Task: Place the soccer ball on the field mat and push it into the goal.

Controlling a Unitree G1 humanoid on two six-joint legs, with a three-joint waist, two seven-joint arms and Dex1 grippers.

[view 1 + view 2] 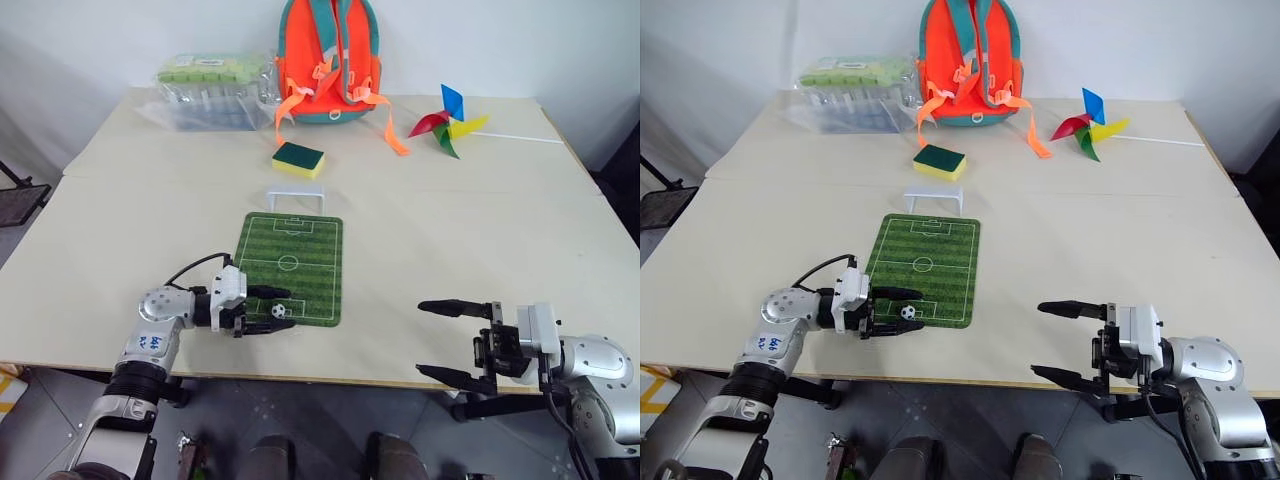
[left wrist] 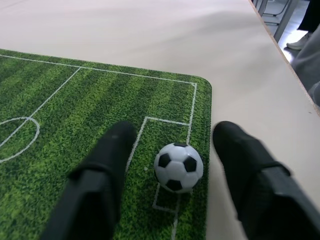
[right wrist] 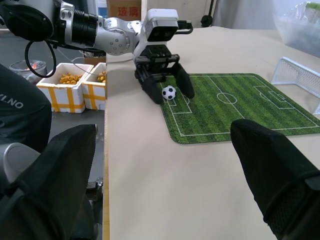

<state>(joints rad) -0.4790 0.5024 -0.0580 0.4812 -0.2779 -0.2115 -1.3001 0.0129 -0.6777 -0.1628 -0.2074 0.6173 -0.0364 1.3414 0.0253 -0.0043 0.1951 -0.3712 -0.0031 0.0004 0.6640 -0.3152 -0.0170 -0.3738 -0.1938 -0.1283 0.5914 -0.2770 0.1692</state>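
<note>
Left gripper (image 1: 268, 310) is spread open around the soccer ball (image 1: 278, 311), which sits free on the field mat's (image 1: 305, 255) near end. Mat's long axis runs away toward the goal (image 1: 295, 198) just past its far edge. Right gripper (image 1: 440, 340) hangs wide open, holding nothing.
</note>
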